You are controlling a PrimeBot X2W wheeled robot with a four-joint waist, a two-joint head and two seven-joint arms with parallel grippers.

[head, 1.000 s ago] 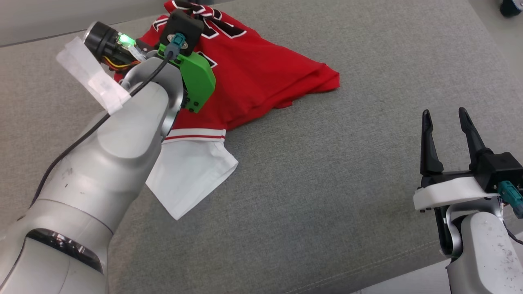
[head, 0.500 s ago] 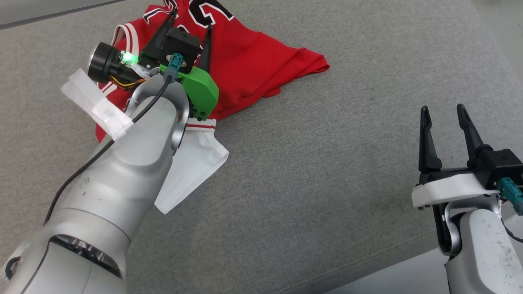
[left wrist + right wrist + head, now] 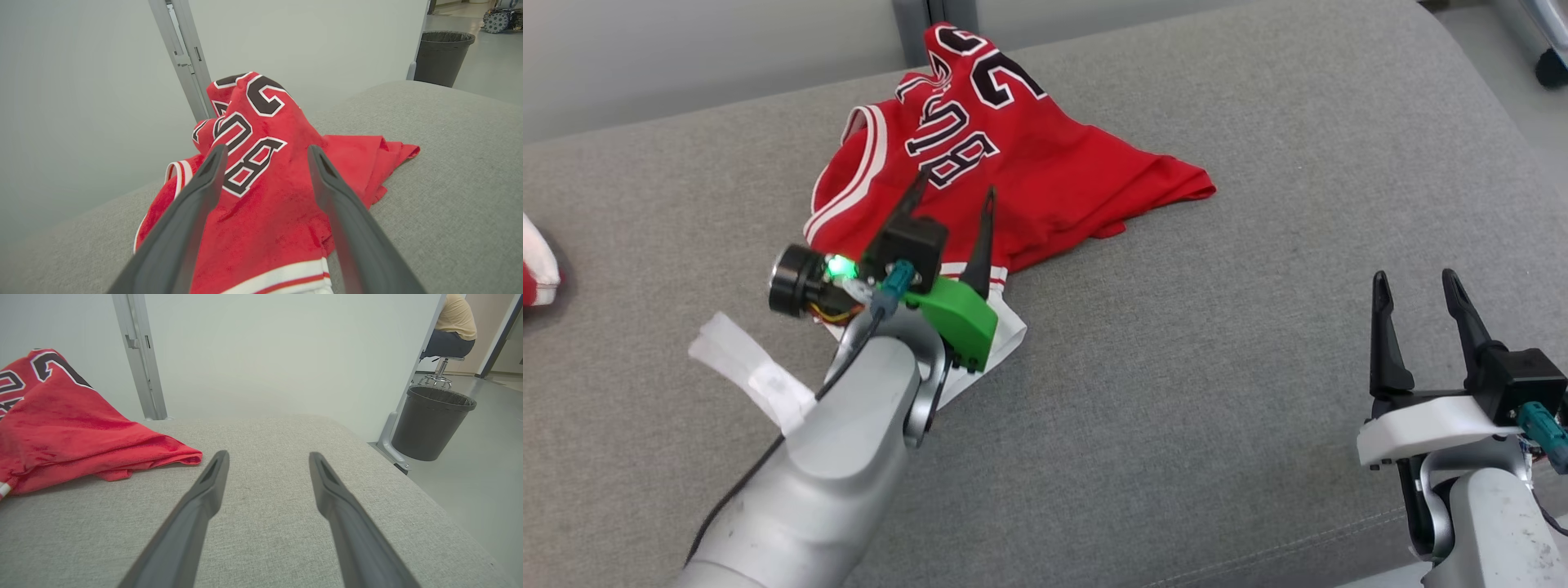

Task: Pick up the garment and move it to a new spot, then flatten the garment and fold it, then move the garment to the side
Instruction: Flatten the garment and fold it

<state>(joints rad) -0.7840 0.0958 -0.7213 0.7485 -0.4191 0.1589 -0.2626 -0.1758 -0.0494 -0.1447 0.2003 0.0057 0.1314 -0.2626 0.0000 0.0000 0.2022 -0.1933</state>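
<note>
Crumpled red jersey [image 3: 1054, 171] lies lettering-up; left tool [image 3: 956, 180] and right tool [image 3: 1413, 275] gape empty.

The left forearm [image 3: 849, 441] had a smooth silver-grey shell; the right forearm [image 3: 1494, 531] was paler with dark specks. The left gripper [image 3: 956, 183] and right gripper [image 3: 1414, 276] each had two long, tapered black fingers. The left wrist carried a green bracket [image 3: 956, 318], a black cylindrical module [image 3: 796, 282] lit green, a teal plug [image 3: 897, 282], a black cable [image 3: 768, 457] and white tape [image 3: 747, 371]. The right wrist carried a white bracket [image 3: 1429, 425].

Partial black "BU" lettering on garment [image 3: 1054, 171]
</note>
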